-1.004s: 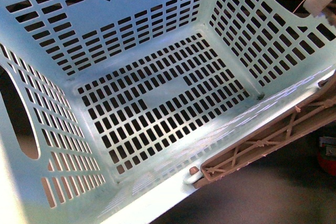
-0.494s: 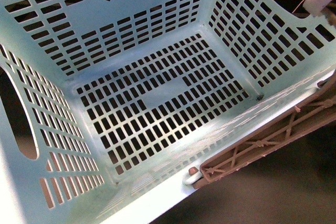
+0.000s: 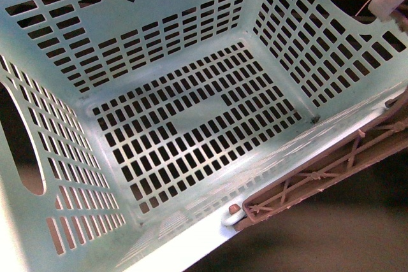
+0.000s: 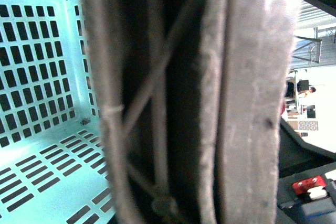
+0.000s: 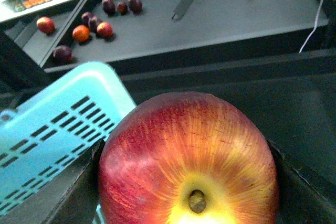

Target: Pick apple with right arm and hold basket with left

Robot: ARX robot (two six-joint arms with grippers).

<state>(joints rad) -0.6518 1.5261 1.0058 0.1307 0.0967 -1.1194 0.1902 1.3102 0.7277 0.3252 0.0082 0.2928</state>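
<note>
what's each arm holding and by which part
The right tool clamps the apple by its sides. Left tool unseen: cannot tell; the basket handle fills its view.

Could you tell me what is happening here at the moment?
The right gripper is clamped on the red apple, close to a corner of the mint-blue basket. The basket is empty in the front view, so the apple has not gone in. The left wrist camera sits right up against the basket's brown latticed handle; the left gripper's fingers do not show, so its grip cannot be confirmed. Small dark fruits lie on a grey surface behind.
</note>
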